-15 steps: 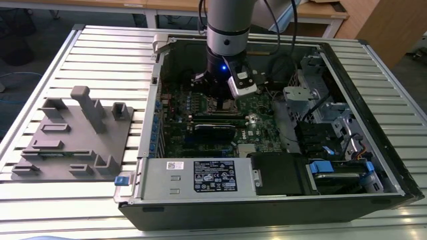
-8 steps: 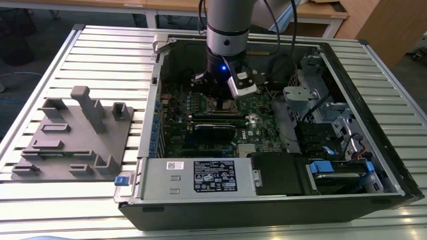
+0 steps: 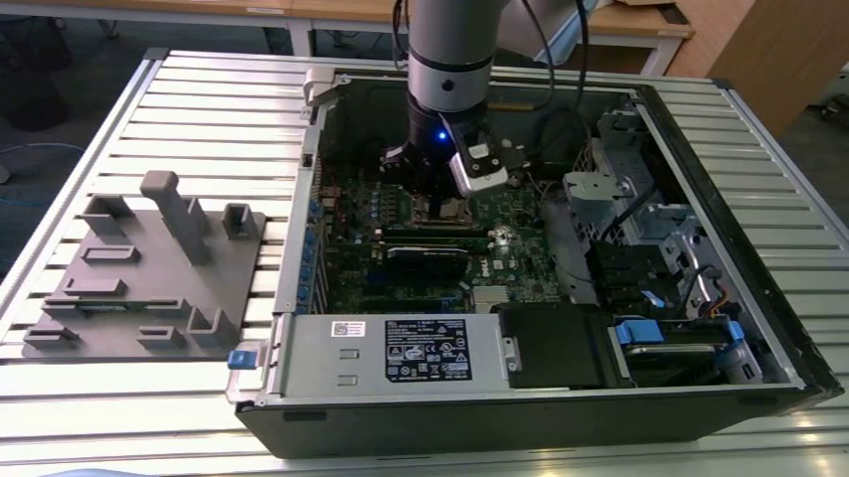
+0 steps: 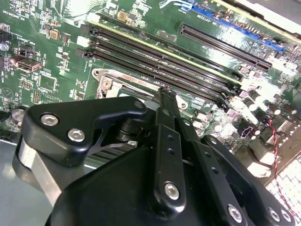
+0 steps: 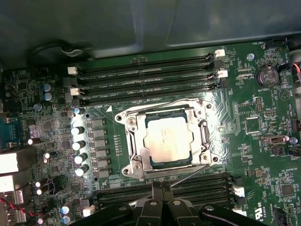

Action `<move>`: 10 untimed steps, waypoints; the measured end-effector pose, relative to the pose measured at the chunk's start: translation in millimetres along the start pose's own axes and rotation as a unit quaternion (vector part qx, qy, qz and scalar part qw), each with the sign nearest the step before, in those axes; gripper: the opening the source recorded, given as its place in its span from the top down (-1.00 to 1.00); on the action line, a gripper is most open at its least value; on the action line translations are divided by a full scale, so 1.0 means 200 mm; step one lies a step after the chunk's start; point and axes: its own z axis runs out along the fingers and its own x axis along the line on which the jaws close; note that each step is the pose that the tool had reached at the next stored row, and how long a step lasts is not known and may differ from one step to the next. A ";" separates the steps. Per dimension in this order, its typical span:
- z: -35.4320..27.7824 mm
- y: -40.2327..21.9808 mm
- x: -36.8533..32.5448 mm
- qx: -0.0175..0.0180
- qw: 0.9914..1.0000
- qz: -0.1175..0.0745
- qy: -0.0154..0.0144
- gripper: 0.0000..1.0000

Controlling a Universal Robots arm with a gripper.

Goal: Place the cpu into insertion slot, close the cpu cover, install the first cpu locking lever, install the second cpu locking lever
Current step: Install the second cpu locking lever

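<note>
The cpu, a silver-grey square, lies in the insertion slot on the green board. The silvery cpu cover lies flat around it, framing the chip. One thin wire locking lever runs along one edge of the slot. Another locking lever runs along the opposite edge, right by my fingertips. My gripper is shut, its black fingers pressed together at that edge of the slot. In the second wrist view the gripper tip sits at the slot's metal rim. In the exterior view the gripper hangs inside the open computer case.
Long black memory slots flank the socket on two sides, and capacitors stand beside it. The case walls, a drive cage and the power supply surround the board. A grey fixture block sits at the exterior view's left.
</note>
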 end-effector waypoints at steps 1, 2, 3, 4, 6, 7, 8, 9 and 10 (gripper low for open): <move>0.000 0.000 0.000 0.000 1.000 0.000 0.000 0.80; 0.000 0.000 0.000 0.000 1.000 0.000 0.000 0.80; 0.000 0.000 0.001 0.000 1.000 0.000 0.000 0.80; 0.000 0.000 0.001 0.000 1.000 0.000 0.000 0.80; 0.001 -0.001 0.006 0.000 1.000 0.000 0.000 0.80; 0.001 -0.001 0.009 0.000 1.000 0.000 0.000 0.80; 0.001 -0.002 0.012 0.000 1.000 0.000 0.000 0.80; 0.001 -0.002 0.016 0.000 1.000 0.000 0.000 0.80; 0.001 -0.003 0.019 0.000 1.000 0.000 0.000 0.80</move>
